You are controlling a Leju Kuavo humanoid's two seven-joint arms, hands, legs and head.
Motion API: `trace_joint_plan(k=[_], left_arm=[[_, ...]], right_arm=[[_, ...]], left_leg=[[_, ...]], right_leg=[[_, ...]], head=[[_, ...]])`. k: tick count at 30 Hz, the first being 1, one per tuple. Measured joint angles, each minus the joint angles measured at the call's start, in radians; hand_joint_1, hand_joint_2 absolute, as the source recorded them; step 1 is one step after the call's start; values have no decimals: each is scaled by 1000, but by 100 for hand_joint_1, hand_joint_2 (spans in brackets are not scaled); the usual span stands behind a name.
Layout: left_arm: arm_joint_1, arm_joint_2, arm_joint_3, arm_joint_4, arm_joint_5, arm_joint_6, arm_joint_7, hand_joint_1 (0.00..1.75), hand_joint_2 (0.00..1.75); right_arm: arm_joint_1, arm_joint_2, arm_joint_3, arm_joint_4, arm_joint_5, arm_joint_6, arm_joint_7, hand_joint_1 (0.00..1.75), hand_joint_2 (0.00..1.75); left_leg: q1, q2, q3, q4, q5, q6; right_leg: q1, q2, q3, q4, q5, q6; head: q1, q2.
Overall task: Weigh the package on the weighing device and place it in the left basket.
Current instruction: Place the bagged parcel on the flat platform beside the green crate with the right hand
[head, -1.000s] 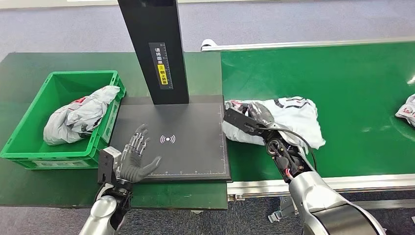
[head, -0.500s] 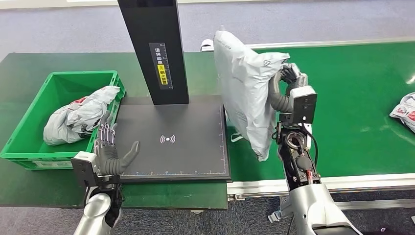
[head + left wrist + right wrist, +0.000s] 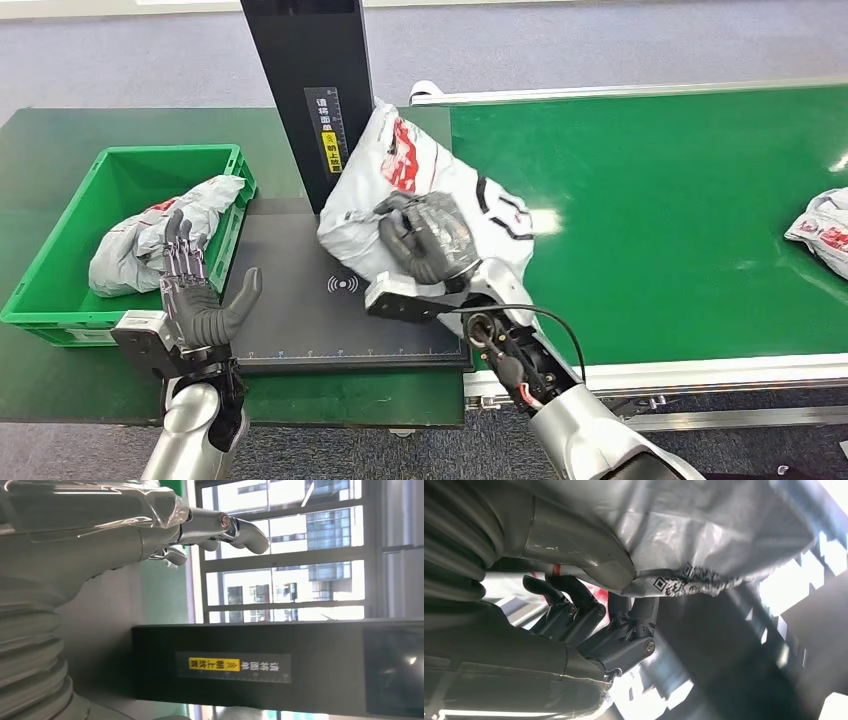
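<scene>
My right hand (image 3: 428, 238) grips a white plastic package (image 3: 400, 180) with red and black print, holding it over the right part of the black weighing plate (image 3: 300, 310), against the black post (image 3: 315, 100). In the right wrist view the fingers (image 3: 619, 630) curl under the package's crumpled edge (image 3: 684, 550). My left hand (image 3: 200, 295) is raised, fingers spread and holding nothing, at the plate's front left corner beside the green basket (image 3: 50, 300). The left wrist view shows its fingers (image 3: 220, 525) above the post's yellow label (image 3: 215, 664).
The green basket holds another grey-white package (image 3: 150, 240). A green conveyor belt (image 3: 680, 200) runs to the right with a further package (image 3: 825, 230) at its far right edge. A metal rail (image 3: 700, 375) borders the belt's front.
My right hand has swung the package left from above the belt to over the weighing plate and turned it print side up. My left hand has drifted further left and risen.
</scene>
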State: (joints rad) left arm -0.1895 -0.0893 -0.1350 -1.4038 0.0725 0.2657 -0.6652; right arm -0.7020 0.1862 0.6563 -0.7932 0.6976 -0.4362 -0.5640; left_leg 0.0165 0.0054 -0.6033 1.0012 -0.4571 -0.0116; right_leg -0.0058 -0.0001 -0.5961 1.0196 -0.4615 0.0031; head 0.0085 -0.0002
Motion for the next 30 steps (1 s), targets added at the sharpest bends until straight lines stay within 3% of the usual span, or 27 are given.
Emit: trace_joint_plan(k=[3, 9, 19, 20, 23, 24, 30], left_arm=[[-10, 6, 0, 0, 11, 14, -9, 0, 175], [-9, 17, 0, -9, 32, 19, -15, 0, 175], [13, 18, 0, -29, 32, 17, -15, 0, 175], [15, 18, 0, -31, 32, 16, -15, 0, 175], [18, 18, 0, -33, 31, 16, -14, 0, 175], [20, 18, 0, -35, 31, 16, -14, 0, 175], [48, 18, 5, -58, 27, 13, -5, 0, 175]], right_arm=[[-14, 16, 81, 60, 42, 102, 34, 175, 175], [-30, 46, 212, 182, 76, 391, 57, 175, 175], [-42, 56, 272, 247, 23, 465, 16, 172, 175], [-43, 56, 273, 248, 21, 467, 15, 161, 175], [-44, 56, 274, 249, 13, 460, 13, 36, 175], [-44, 56, 272, 248, 6, 442, 13, 4, 175], [-38, 46, 193, 186, -93, 217, 2, 0, 175]], left_leg=[[0, -1, 0, 0, 0, 0], [0, -1, 0, 0, 0, 0], [0, -1, 0, 0, 0, 0], [0, -1, 0, 0, 0, 0], [0, -1, 0, 0, 0, 0], [0, 0, 0, 0, 0, 0], [0, 0, 0, 0, 0, 0]], right_leg=[[0, 0, 0, 0, 0, 0], [0, 0, 0, 0, 0, 0], [0, 0, 0, 0, 0, 0], [0, 0, 0, 0, 0, 0], [0, 0, 0, 0, 0, 0], [0, 0, 0, 0, 0, 0], [0, 0, 0, 0, 0, 0]], head=[[0, 0], [0, 0], [0, 0], [0, 0], [0, 0], [0, 0], [0, 0]])
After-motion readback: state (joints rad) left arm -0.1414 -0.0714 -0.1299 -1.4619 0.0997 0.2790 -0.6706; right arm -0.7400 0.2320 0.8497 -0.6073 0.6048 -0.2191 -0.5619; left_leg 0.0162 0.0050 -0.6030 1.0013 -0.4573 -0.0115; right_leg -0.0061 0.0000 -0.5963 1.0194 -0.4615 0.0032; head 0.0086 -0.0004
